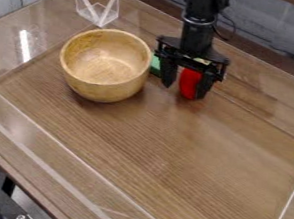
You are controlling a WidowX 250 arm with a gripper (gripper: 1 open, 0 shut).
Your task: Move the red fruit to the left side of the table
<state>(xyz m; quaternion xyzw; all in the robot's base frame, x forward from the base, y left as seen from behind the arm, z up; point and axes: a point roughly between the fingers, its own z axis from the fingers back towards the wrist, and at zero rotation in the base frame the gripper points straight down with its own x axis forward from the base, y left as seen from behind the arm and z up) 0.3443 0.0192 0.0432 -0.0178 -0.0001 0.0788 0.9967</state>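
The red fruit [193, 85] rests on the brown wooden table [172, 155] at the back, right of centre. My gripper [190, 79] hangs straight above it, open. Its black fingers [218, 80] stand spread on either side of the fruit, only the left one apart from it. The fruit's upper part is hidden behind the gripper, so its leafy cap does not show.
A flat green block [160, 66] lies just left of the gripper, between it and a large wooden bowl [105, 65]. Low clear acrylic walls [286, 209] border the table. A clear folded piece [95, 7] stands at the back left.
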